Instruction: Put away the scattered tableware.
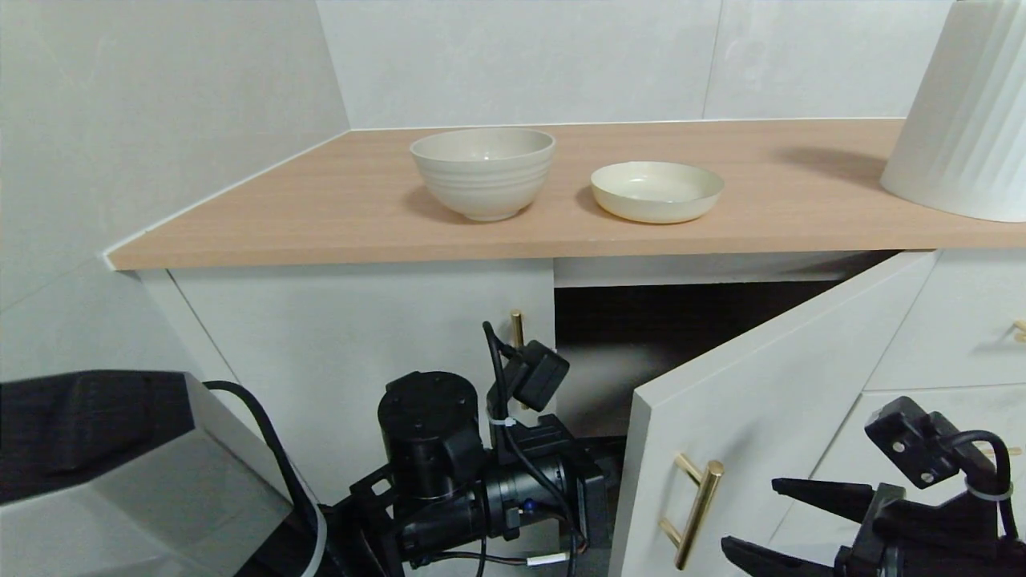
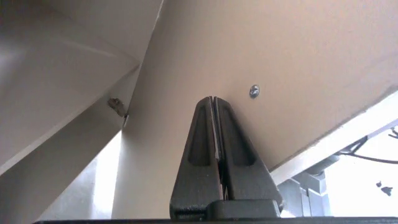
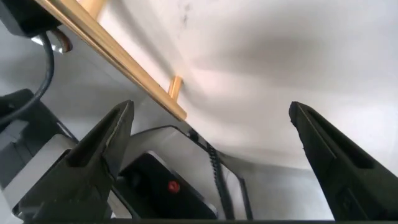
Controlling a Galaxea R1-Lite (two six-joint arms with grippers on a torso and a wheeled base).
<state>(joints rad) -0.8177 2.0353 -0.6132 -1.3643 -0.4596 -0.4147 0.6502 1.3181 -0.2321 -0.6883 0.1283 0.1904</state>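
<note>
On the wooden counter (image 1: 321,216) stand a ribbed cream bowl (image 1: 483,172) and, to its right, a shallow cream dish (image 1: 657,191). Both arms are low, in front of the cabinet under the counter. My left gripper (image 2: 213,102) is shut with nothing in it, its tips close to the pale inner face of the open cabinet door (image 2: 298,68) near a screw (image 2: 254,91). My right gripper (image 1: 761,521) is open and empty, just outside that door (image 1: 761,393), close to its gold handle (image 1: 696,509). The handle (image 3: 124,62) lies just past the right gripper (image 3: 211,118).
A tall white ribbed container (image 1: 966,112) stands at the counter's right end. The cabinet opening (image 1: 681,320) is dark behind the door, which swings out to the right. A shut door with a gold handle (image 1: 517,327) is on the left, and tiled walls close off the left and back.
</note>
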